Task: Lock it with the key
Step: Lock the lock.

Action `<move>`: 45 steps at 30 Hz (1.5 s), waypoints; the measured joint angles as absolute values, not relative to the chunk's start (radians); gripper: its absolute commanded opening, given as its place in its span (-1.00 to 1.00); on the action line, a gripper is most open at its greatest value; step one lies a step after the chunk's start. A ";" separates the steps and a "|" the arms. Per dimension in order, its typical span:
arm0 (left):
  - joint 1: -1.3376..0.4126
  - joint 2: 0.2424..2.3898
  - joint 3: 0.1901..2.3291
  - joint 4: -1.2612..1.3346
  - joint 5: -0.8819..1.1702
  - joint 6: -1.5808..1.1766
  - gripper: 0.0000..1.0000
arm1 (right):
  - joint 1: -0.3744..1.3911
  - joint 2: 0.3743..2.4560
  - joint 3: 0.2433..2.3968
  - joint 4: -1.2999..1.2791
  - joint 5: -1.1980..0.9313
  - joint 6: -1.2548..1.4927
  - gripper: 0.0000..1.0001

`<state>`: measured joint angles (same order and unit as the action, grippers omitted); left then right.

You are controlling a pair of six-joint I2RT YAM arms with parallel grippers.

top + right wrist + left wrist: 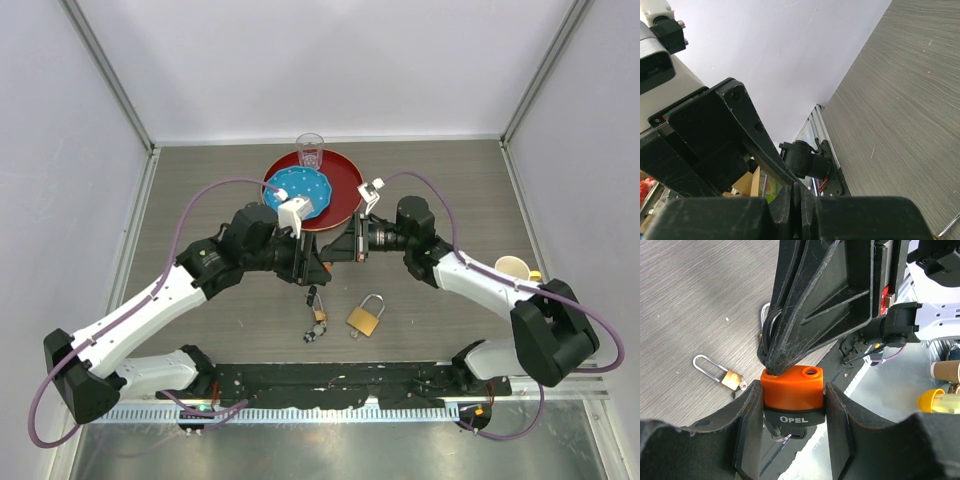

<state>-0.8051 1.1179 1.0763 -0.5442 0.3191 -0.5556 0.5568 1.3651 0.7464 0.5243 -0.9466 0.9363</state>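
My left gripper point(792, 402) point(312, 262) is shut on an orange padlock point(792, 387) with a black "OPEL" base and holds it above the table. A black key point(790, 433) on a ring sticks out of the padlock's underside. One shackle hole point(812, 372) on top is empty. My right gripper point(774, 362) point(335, 252) comes from the opposite side, its fingers pinched shut at the padlock's other top corner, apparently on the shackle, which is hidden. In the right wrist view its fingertips point(790, 200) are pressed together.
A brass padlock point(364, 320) and a small long-shackled padlock point(316, 316) point(722, 375) with keys lie on the table below the grippers. A red plate point(345, 185), a blue plate point(298, 188) and a glass point(310, 150) stand at the back. A cream cup point(512, 268) is right.
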 measured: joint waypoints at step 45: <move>-0.868 1.232 1.124 -0.276 0.078 -0.525 0.33 | 0.540 1.012 0.651 0.254 -0.404 1.367 -0.97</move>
